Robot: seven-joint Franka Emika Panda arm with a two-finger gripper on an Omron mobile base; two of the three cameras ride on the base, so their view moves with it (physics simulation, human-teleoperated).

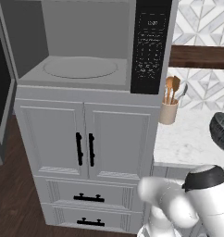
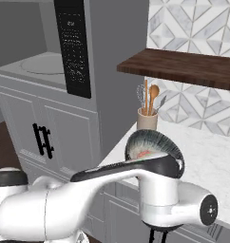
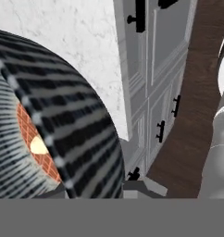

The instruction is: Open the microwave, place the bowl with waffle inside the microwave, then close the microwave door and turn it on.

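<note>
The microwave stands open, its round turntable bare and its keypad panel to the right. The microwave door is swung out at the far left. The bowl hangs tilted over the marble counter just behind my wrist, and the orange-brown waffle shows inside it. In the hand view the ribbed bowl looms at the left with the waffle in it. My gripper is shut on the bowl's rim, with its fingertips mostly hidden.
A tan utensil cup with wooden spoons stands on the marble counter beside the microwave column. A dark wooden shelf juts out above the counter. Grey cabinet doors and drawers with black handles sit below the microwave.
</note>
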